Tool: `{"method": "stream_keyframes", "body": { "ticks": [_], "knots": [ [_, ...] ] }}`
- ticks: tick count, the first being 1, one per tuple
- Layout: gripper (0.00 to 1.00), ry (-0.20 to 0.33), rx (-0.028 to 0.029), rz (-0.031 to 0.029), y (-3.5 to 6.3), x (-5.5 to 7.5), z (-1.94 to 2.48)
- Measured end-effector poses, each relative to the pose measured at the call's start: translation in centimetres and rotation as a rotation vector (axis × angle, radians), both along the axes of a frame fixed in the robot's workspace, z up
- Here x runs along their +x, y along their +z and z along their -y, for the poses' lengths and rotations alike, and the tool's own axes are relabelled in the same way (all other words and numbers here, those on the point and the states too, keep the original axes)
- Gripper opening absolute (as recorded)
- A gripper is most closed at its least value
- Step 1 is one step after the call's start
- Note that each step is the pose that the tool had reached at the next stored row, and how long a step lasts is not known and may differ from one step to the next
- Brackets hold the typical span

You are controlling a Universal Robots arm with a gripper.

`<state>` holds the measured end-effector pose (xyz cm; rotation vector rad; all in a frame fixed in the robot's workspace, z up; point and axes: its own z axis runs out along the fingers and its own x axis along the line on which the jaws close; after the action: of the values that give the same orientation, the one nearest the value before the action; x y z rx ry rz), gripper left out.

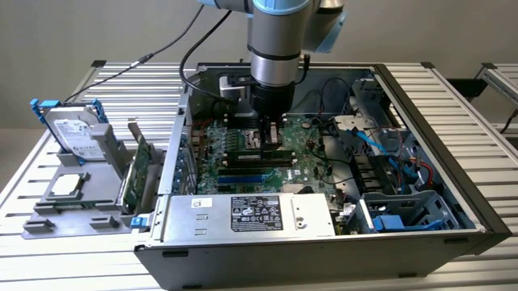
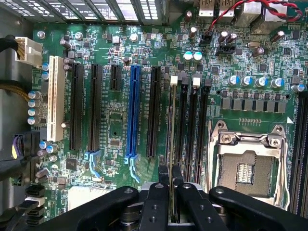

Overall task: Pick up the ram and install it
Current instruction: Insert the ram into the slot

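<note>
Ram [image 2: 172, 139] is seen edge-on as a thin strip, pinched between the two black fingers [image 2: 161, 192] of the tool [image 2: 171, 174], which are pressed against its two faces. The stick is held upright and runs away from the fingertips in line with the black memory slots [image 2: 192, 130]. It is placed over the slot at the outer edge of that bank, and whether it is seated there cannot be told. The remaining slots of the bank are found just beside the tool on one side, and the open CPU socket [image 2: 248, 166] lies further out on that same side. On the tool's other side a black expansion slot [image 2: 155, 110] is met first, then a blue expansion slot [image 2: 133, 115], further black ones and a white slot [image 2: 56, 103], all set on the green motherboard [image 2: 115, 130].

In the exterior view the tool [image 1: 271, 138] is positioned by the robot arm [image 1: 275, 54] inside the open computer case [image 1: 474, 200], close above the board. The power supply [image 1: 251, 215] is mounted near the tool, against the case wall. Well apart from the tool, outside the case toward the exterior view's left, a green expansion card [image 1: 140, 163] and a hard drive [image 1: 74, 130] are stood in a grey holder [image 1: 73, 209] on the slatted bench [image 1: 48, 267].
</note>
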<state>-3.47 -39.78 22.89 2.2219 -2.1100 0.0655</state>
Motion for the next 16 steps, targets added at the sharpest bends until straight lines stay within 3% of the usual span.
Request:
{"method": "stream_keyframes", "body": {
  "ticks": [16],
  "knots": [
    [0.14,-0.023,-0.0004,0.0001,-0.19,0.01,-0.01]
  ]
}}
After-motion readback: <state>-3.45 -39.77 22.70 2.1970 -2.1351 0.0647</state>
